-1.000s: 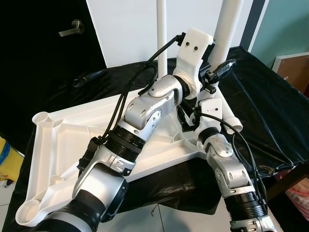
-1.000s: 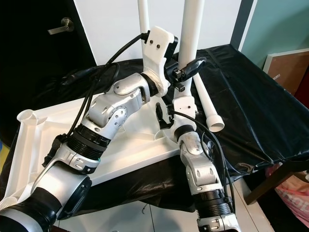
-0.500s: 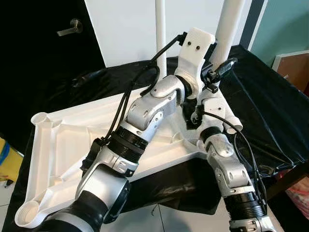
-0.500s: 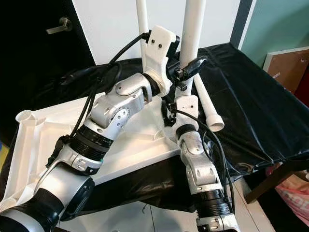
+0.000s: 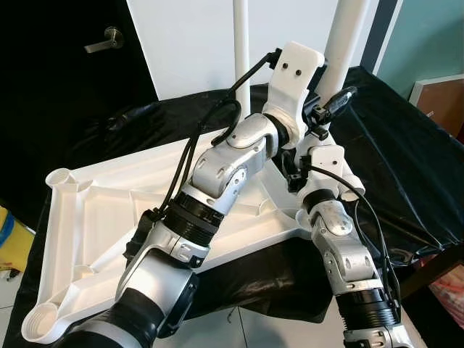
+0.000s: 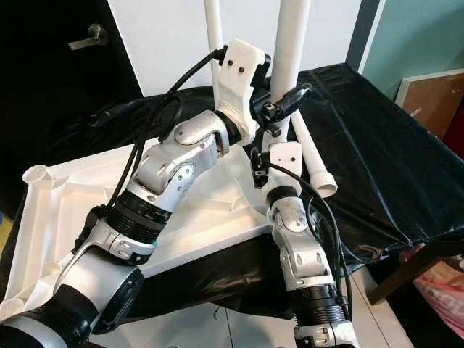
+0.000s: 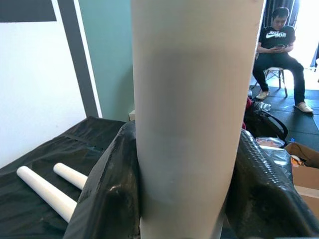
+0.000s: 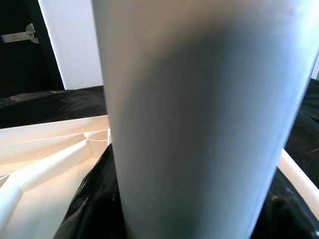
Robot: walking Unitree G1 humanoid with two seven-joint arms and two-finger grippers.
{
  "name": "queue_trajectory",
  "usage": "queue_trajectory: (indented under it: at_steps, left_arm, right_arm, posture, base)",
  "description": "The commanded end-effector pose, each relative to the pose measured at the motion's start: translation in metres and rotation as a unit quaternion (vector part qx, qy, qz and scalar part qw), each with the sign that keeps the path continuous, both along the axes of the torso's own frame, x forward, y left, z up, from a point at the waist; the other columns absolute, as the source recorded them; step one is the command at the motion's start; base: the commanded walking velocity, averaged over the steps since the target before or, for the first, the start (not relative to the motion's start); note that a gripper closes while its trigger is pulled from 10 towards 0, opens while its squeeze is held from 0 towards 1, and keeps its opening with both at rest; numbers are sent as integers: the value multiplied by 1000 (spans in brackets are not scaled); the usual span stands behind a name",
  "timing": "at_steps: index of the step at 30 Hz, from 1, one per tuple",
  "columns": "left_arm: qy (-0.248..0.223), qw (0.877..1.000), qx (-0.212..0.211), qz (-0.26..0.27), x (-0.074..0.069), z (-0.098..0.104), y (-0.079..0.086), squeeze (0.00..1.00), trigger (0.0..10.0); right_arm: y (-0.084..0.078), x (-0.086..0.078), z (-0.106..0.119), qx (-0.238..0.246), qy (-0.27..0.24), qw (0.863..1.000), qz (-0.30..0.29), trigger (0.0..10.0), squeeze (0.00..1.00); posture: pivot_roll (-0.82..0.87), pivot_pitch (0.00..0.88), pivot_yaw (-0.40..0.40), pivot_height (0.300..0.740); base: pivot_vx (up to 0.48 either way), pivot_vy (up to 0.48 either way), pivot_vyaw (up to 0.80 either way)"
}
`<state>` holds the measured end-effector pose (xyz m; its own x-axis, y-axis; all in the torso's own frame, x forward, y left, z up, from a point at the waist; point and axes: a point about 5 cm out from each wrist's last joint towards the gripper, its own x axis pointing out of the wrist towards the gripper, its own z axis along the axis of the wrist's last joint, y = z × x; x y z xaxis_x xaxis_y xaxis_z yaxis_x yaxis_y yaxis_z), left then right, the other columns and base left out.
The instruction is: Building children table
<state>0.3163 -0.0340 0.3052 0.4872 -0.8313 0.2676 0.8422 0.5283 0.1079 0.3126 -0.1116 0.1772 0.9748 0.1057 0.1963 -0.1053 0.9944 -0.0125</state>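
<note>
The white children's table top [image 5: 109, 210] lies upside down on a black-covered table. A thick white leg [image 5: 346, 36] stands upright in its near right corner. My left gripper [image 5: 328, 72] reaches across and is shut on this leg, high up. The leg [image 7: 192, 114] is pressed between both black fingers [image 7: 107, 199]. My right gripper [image 5: 291, 170] is shut on the same leg [image 8: 199, 109] lower down, near the socket. A second leg [image 5: 241, 51] stands upright at the far corner.
Two loose white legs [image 7: 47, 191] lie on the black cloth [image 5: 406, 159] to the right of the table top. Open round sockets [image 5: 61, 177] sit at the left corners. A person [image 7: 276, 45] sits on a chair in the background. A dark door [image 5: 72, 80] is at the back left.
My right gripper has shifted slightly up and in toward the base of the leg. The left gripper stays clamped high on the leg.
</note>
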Motion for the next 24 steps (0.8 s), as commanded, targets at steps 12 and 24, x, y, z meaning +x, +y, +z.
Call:
queue_trajectory:
  at_steps: [12, 24]
  left_arm:
    - [4, 999, -3, -31, -6, -2, -5, 0, 10000]
    - [6, 998, -16, -60, -12, -1, -6, 1000, 10000]
  right_arm:
    - [9, 1, 16, 11, -33, 999, 10, 10000, 0]
    - [9, 2, 14, 24, -22, 999, 6, 10000, 0]
  posture:
    - [-197, 19, 76, 740]
    - [-199, 7, 68, 740]
  base:
    - [0, 0, 0]
    - [0, 0, 0]
